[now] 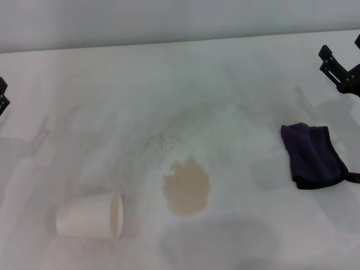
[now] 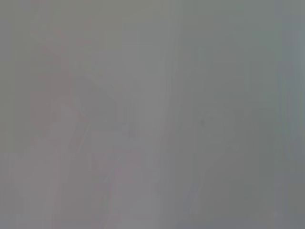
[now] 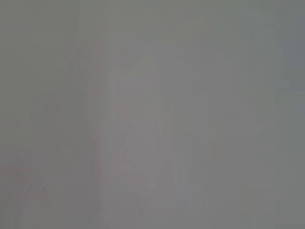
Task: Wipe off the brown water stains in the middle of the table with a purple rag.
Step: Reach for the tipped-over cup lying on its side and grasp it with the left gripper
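Note:
The brown water stain [image 1: 187,187] is a tan oval blotch on the white table [image 1: 180,84], a little in front of the middle. The purple rag [image 1: 312,156] lies crumpled on the table at the right, its black loop pointing to the right edge. My right gripper [image 1: 324,59] hangs at the far right, behind the rag and apart from it, with its two black fingers spread and empty. My left gripper [image 1: 2,95] shows only as a black sliver at the left edge. Both wrist views show only blank pale surface.
A white paper cup [image 1: 90,216] lies on its side at the front left, its mouth towards the stain. Faint grey smudges mottle the tabletop. A pale wall rises behind the table's far edge.

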`<state>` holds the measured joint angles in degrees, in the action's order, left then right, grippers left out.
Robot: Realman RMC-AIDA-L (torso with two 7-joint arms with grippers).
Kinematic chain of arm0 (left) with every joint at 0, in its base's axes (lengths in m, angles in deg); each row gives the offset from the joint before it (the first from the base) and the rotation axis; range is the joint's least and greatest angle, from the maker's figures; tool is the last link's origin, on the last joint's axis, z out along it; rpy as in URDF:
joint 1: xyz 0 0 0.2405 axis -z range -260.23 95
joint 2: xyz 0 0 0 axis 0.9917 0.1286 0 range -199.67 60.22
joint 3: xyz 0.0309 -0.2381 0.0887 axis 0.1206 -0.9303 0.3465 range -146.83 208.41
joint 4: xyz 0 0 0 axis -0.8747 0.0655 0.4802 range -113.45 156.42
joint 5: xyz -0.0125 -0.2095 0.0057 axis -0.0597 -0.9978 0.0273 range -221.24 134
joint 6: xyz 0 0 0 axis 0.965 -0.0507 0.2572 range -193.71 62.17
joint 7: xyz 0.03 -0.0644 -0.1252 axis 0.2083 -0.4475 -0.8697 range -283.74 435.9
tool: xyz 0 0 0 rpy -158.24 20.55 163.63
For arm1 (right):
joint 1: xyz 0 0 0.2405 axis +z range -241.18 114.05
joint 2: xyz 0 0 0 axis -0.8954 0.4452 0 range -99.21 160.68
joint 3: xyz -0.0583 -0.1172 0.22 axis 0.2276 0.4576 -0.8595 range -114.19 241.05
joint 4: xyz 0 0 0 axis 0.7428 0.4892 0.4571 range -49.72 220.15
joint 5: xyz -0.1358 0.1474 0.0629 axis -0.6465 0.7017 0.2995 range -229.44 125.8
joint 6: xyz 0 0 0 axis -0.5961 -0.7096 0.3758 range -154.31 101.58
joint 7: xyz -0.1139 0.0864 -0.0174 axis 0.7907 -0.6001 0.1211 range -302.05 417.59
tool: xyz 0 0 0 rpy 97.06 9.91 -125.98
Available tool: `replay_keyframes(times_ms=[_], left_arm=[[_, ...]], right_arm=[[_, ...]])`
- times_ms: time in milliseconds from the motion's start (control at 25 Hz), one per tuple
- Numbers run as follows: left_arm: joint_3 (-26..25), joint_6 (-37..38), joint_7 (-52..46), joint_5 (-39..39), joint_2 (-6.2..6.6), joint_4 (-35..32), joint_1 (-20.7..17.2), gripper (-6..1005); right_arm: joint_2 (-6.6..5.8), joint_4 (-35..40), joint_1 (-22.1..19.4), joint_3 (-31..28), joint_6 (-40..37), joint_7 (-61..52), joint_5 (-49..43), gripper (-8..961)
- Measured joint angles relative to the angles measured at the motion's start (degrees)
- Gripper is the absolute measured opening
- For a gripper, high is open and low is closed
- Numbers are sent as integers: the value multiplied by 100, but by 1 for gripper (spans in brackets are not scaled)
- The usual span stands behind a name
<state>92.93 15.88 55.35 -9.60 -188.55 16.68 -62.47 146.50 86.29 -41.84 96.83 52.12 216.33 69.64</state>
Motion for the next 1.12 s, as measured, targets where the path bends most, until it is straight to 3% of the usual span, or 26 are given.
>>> replay_keyframes(times_ms=[240,440,880,1120], left_arm=[[10,-15,-26,254,21,-22,-15,892],[14,-201,-698,853,158,-293,27,892],[15,-757,-2496,2000,260,-1847,-339,891],[-35,-1066,-3947,3329,307,-2964,-444,891]], right_arm=[[-1,-25,1,0,-28,0,1,876],[1,-29,-10,-8,-44,0,1,876],[8,-37,-6,-40,31,0,1,876],[4,-4,33,-65,-63,0,10,875]])
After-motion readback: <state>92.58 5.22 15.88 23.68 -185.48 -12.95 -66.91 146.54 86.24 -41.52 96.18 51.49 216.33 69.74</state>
